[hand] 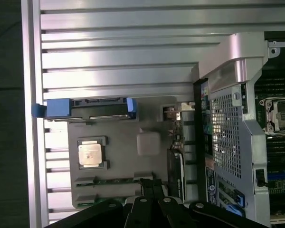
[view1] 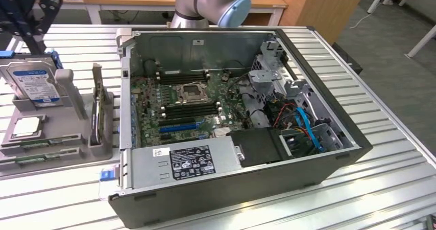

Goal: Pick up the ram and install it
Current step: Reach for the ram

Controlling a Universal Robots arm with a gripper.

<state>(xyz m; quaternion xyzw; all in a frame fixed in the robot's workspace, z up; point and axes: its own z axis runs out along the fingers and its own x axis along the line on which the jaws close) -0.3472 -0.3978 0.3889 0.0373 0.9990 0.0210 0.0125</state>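
Ram (view1: pixel 97 103) (hand: pixel 175 171) stands on edge in the grey holder (view1: pixel 73 125) on the counter (view1: pixel 388 189), just beside the open computer case (view1: pixel 272 191). Fingers (hand: pixel 143 192) are clenched together, grasping nothing, above the holder and clear of the ram.

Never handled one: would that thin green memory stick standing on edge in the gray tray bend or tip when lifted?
The ram looks like a flat board, so probably stiff, not floppy. Far thinner than the hard drive nearby, it is likely light. Standing on its narrow edge, it might tip if nudged sideways.
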